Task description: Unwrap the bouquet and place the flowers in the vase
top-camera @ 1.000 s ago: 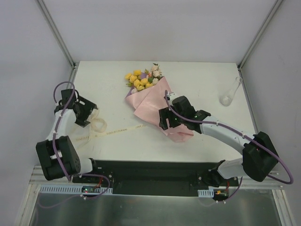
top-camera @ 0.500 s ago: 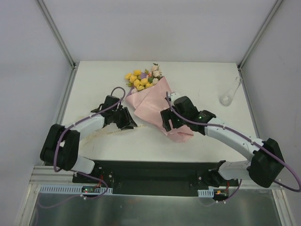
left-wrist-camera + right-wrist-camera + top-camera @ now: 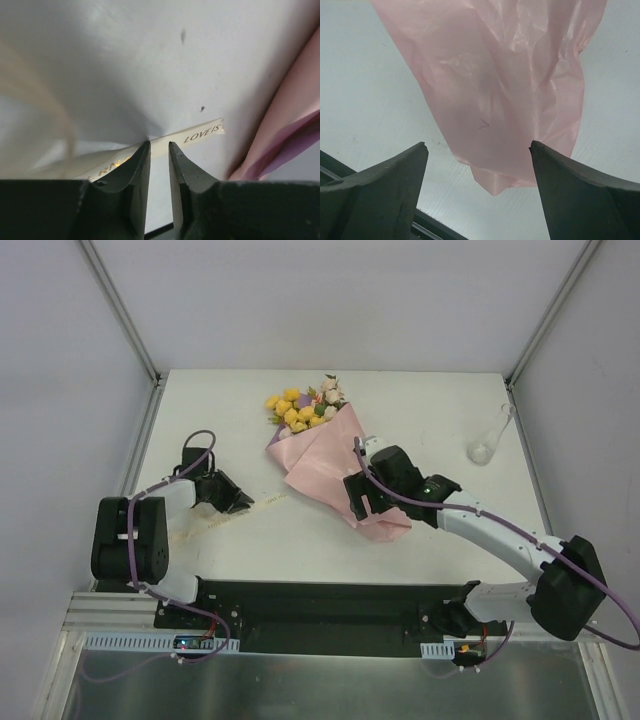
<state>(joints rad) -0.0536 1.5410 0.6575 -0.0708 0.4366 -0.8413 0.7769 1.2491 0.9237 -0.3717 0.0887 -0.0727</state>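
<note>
My left pincer (image 3: 159, 145) was almost closed, only a slit between its jaws. Its tips were at the cream ribbon with gold lettering (image 3: 202, 134), and I could not tell whether it nipped the ribbon. My right pincer (image 3: 477, 146) gaped wide, empty, straddling the narrow end of the cone-shaped bouquet in pink and purple paper (image 3: 325, 455), which lay mid-worktop (image 3: 420, 405). The small clear glass vase (image 3: 486, 440) was well apart, near the right edge.
</note>
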